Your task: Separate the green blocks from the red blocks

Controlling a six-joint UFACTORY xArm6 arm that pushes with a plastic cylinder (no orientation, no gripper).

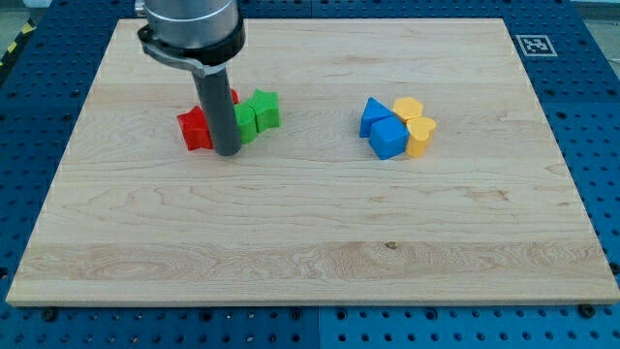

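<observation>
My tip (228, 151) sits between red star block (197, 128) and green blocks (258, 113); no gripper fitted; fiducial tag (536, 45) unreadable, at counter (310, 252) corner.

No readable words, brands or numbers anywhere. Only sign: a black-and-white square marker tag (535, 45), fiducial type, stuck on the blue table (581, 116) just off the wooden board (310, 242), at 2 o'clock of the board. Pattern can't be decoded.
</observation>
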